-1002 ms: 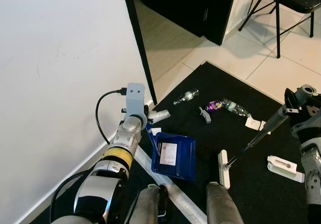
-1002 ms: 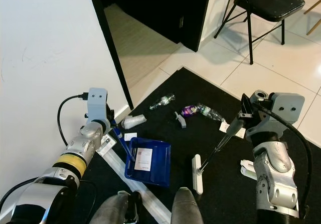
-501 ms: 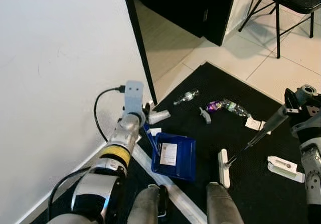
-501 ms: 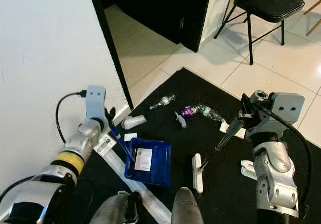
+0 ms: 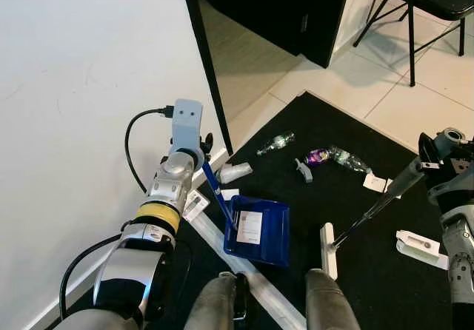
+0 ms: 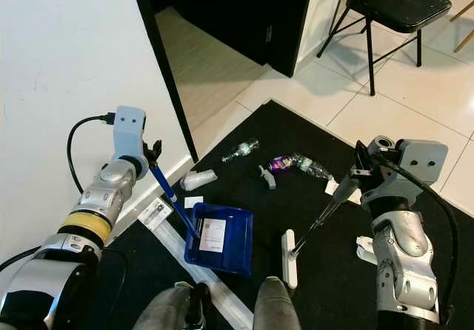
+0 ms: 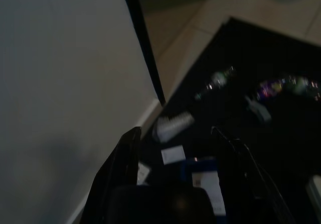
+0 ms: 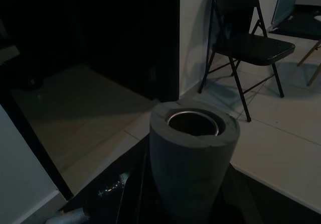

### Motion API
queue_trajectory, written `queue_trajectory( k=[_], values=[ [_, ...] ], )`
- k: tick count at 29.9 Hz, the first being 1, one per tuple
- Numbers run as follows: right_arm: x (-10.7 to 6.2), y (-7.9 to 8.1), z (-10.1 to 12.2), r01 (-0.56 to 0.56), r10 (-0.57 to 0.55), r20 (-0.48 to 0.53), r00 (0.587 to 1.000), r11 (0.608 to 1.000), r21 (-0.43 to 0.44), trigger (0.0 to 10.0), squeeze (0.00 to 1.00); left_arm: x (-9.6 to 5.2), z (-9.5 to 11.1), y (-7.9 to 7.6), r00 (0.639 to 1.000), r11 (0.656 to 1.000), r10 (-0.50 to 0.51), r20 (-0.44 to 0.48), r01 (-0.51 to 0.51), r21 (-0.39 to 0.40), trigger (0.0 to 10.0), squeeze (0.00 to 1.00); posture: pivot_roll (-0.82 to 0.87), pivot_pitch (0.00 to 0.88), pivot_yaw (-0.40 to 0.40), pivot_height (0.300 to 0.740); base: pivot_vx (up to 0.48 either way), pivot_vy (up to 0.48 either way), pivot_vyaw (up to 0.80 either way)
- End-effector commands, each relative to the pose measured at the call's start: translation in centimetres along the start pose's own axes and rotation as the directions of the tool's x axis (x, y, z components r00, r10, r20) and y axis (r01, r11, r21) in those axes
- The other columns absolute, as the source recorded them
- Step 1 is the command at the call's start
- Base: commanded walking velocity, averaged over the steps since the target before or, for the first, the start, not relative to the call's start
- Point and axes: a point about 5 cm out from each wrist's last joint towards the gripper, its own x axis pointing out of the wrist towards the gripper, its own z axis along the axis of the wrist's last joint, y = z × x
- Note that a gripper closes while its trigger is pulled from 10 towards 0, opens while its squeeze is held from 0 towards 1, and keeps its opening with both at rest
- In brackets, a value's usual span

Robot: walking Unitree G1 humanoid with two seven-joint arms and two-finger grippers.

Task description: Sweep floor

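A blue dustpan (image 5: 259, 230) lies on the black mat (image 5: 348, 123) with a white label inside. Its long blue handle (image 5: 218, 197) slants up to my left gripper (image 5: 204, 152), which is shut on it close to the white wall. My right gripper (image 6: 361, 169) is shut on the grey foam grip (image 8: 194, 158) of a broom. The broom's thin pole (image 5: 378, 208) runs down to a white head (image 5: 328, 250) on the mat, right of the pan. Litter lies beyond: a clear bottle (image 5: 275, 143), a purple-labelled bottle (image 5: 333, 156), a crushed white bottle (image 5: 235, 172) and a grey piece (image 5: 301, 169).
White wall (image 5: 89, 86) on the left, ending at a black door frame (image 5: 204, 56) with a dark doorway behind. A folding chair (image 6: 392, 4) stands on the tiles at the back right. Paper cards (image 5: 374, 183) and a white box (image 5: 418, 245) lie on the mat. A white strip (image 5: 252, 274) runs by my feet.
My left arm has swung up and toward the wall, raising the dustpan handle steeper. The pan has stayed in place. The broom and right arm have barely moved.
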Motion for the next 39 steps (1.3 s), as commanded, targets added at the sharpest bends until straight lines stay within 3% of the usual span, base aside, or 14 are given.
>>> queue_trajectory(
  k=[1, 5, 6, 8, 9, 10, 11, 12, 27, 33, 34, 36, 37, 39],
  values=[
    [-0.2, 0.2, 0.3, -0.004, 0.005, 0.030, 1.000, 1.000, -0.007, 10.0, 0.00, -0.3, -1.2, 0.6, 0.999, 0.999, -0.001, -0.051, 0.003, 0.039, 10.0, 0.00, -0.21, 0.149, 0.110, 0.740, 0.000, 0.000, 0.00],
    [-0.2, 0.2, 0.3, -0.004, 0.004, 0.030, 1.000, 1.000, -0.008, 10.0, 0.00, -0.3, -1.3, 0.5, 0.999, 1.000, 0.009, -0.054, -0.008, 0.021, 10.0, 0.00, -0.21, 0.150, 0.109, 0.740, 0.000, 0.000, 0.00],
    [-0.2, 0.2, 0.3, -0.003, 0.004, 0.030, 1.000, 1.000, -0.008, 10.0, 0.00, -0.3, -1.2, 0.5, 0.999, 1.000, 0.013, -0.052, -0.012, 0.018, 9.3, 0.00, -0.21, 0.150, 0.109, 0.740, 0.000, 0.000, 0.00],
    [-0.2, 0.1, 0.3, -0.004, 0.004, 0.030, 1.000, 1.000, -0.008, 10.0, 0.00, -0.2, -1.2, 0.6, 0.999, 1.000, 0.016, -0.052, -0.015, 0.016, 6.2, 0.00, -0.21, 0.150, 0.109, 0.740, 0.000, 0.000, 0.00],
    [-0.2, 0.1, 0.4, -0.004, 0.004, 0.031, 1.000, 1.000, -0.009, 10.0, 0.00, -0.2, -1.2, 0.6, 0.998, 1.000, 0.018, -0.053, -0.017, 0.015, 6.2, 0.00, -0.21, 0.150, 0.109, 0.740, 0.000, 0.000, 0.00],
    [-0.2, 0.1, 0.4, -0.004, 0.004, 0.031, 1.000, 1.000, -0.009, 10.0, 0.00, -0.2, -1.2, 0.6, 0.998, 1.000, 0.021, -0.054, -0.021, 0.011, 4.3, 0.00, -0.21, 0.150, 0.109, 0.740, 0.000, 0.000, 0.00],
    [-0.2, 0.1, 0.4, -0.003, 0.004, 0.031, 1.000, 1.000, -0.009, 10.0, 0.00, -0.2, -1.1, 0.7, 0.998, 1.000, 0.022, -0.054, -0.022, 0.010, 1.5, 0.00, -0.21, 0.151, 0.109, 0.740, 0.000, 0.000, 0.00],
    [-0.2, 0.1, 0.4, -0.002, 0.003, 0.032, 0.999, 1.000, -0.008, 10.0, 0.00, -0.2, -1.1, 0.7, 0.998, 1.000, 0.021, -0.055, -0.020, 0.009, 0.0, 0.00, -0.21, 0.151, 0.109, 0.740, 0.000, 0.000, 0.00],
    [-0.2, 0.2, 0.4, -0.005, 0.005, 0.034, 0.999, 1.000, -0.003, 10.0, 0.00, -0.6, -1.6, 0.1, 0.997, 0.997, -0.034, -0.067, 0.039, 0.063, 0.0, 0.00, -0.21, 0.150, 0.109, 0.740, 0.000, 0.000, 0.00],
    [-0.1, 0.2, 0.5, -0.007, 0.007, 0.036, 0.999, 1.000, -0.004, 10.0, 0.00, -0.6, -1.3, 0.0, 0.999, 0.999, -0.013, -0.036, 0.014, 0.036, 0.0, 0.00, -0.21, 0.145, 0.106, 0.740, 0.000, 0.000, 0.00],
    [0.0, 0.2, 0.6, -0.008, 0.008, 0.038, 0.999, 1.000, -0.006, 10.0, 0.00, -0.4, -1.0, 0.0, 0.998, 1.000, 0.000, -0.061, -0.002, -0.025, 0.0, 0.00, -0.21, 0.140, 0.106, 0.740, 0.000, 0.000, 0.00],
    [0.0, 0.2, 0.6, -0.008, 0.008, 0.038, 0.999, 1.000, -0.006, 10.0, 0.00, -0.3, -0.9, -0.1, 0.997, 0.999, 0.002, -0.073, -0.005, -0.044, 0.0, 0.00, -0.21, 0.138, 0.107, 0.740, 0.000, 0.000, 0.00],
    [0.0, 0.2, 0.6, -0.009, 0.009, 0.039, 0.999, 1.000, -0.006, 10.0, 0.00, -0.3, -0.6, -0.2, 0.997, 0.997, -0.010, -0.083, 0.004, -0.074, 10.0, 0.00, -0.21, 0.138, 0.107, 0.740, 0.000, 0.000, 0.00],
    [0.1, 0.3, 0.6, -0.010, 0.011, 0.041, 0.999, 1.000, -0.007, 10.0, 0.00, -0.3, 0.1, -0.4, 0.996, 0.993, -0.032, -0.083, 0.022, -0.116, 10.0, 0.00, -0.21, 0.134, 0.108, 0.740, 0.000, 0.000, 0.00]
  ],
)
